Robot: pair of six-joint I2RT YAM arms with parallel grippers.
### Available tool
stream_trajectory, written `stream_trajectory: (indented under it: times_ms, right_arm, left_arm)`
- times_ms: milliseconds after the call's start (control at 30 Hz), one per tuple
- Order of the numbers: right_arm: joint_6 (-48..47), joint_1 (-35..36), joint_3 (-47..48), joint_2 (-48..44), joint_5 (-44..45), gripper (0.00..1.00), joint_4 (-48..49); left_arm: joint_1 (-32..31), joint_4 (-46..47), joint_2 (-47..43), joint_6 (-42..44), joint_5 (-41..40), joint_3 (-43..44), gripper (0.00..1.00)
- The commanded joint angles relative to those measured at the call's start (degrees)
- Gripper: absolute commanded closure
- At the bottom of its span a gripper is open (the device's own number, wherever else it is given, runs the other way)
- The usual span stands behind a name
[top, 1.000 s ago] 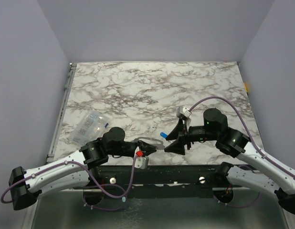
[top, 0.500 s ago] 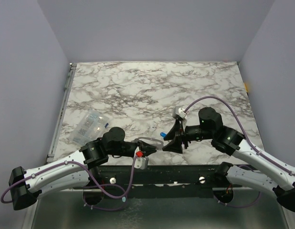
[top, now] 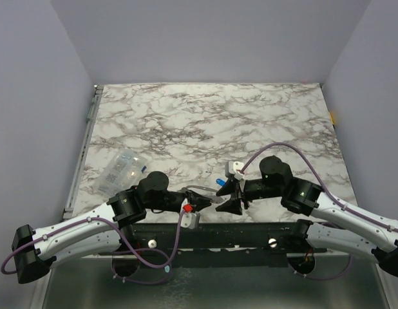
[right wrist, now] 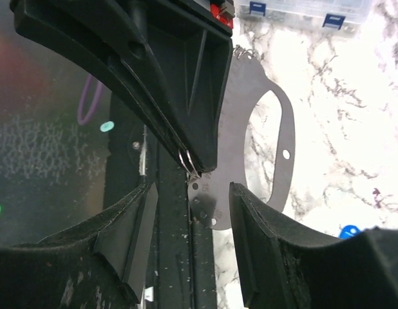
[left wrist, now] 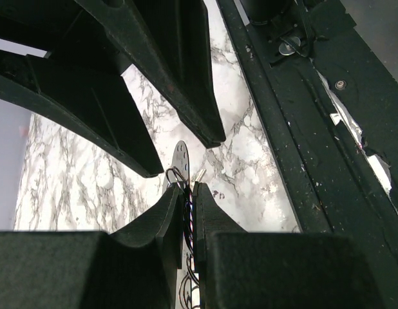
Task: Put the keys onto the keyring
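All the work sits at the near edge of the table [top: 205, 116], just beside the dark frame rail [top: 218, 232]. The marble far behind and to the right lies open. The left fingers [left wrist: 163, 212] are closed flat on the near end of the keyring [right wrist: 286, 129], a thin grey loop with small punched holes that is held off the surface. The right fingers [right wrist: 131, 225] are spread apart, one on each side of that same gripped end, and neither is clearly touching it. The blue key [top: 219, 182] lies on the table just beyond the two grippers, outside the loop. A clear plastic box rests well to the left, and its contents cannot be made out.
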Motion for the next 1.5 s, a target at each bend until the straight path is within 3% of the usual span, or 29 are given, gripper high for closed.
stream_trajectory:
  times_ms: [0, 367, 533, 733, 1133, 1333, 1467]
  right_arm:
    - [-5.61, 1.30, -1.05, -1.16, 5.25, 0.45, 3.37]
    - [-10.57, 8.27, 0.55, 3.37, 15.99, 0.48, 2.06]
    - [-12.50, 10.98, 1.79, 4.15, 22.24, 0.59, 1.84]
    - [-14.60, 14.73, 3.06, 6.67, 27.09, 0.65, 1.32]
    - [-18.65, 20.95, 2.86, 7.86, 40.73, 0.98, 3.98]
    - [-18.90, 21.53, 1.81, 6.69, 44.54, 0.99, 6.77]
    - [-19.33, 21.50, 1.09, 5.39, 45.73, 0.99, 7.59]
  left_arm:
    - [0.21, 1.71, -0.50, 0.05, 2.62, -0.01, 1.00]
    - [0.21, 3.06, -0.19, -1.48, 1.61, -0.28, 1.00]
    - [0.28, 3.34, 0.24, -2.00, 1.17, -0.29, 1.00]
    - [0.39, 3.45, 0.81, -2.63, 0.43, -0.20, 1.00]
    - [0.80, 4.80, 1.52, -5.06, -1.16, -0.28, 0.99]
    - [0.92, 5.08, 1.14, -5.65, -2.50, -1.00, 0.95]
    - [0.92, 6.83, 0.83, -6.08, -4.72, -1.66, 0.86]
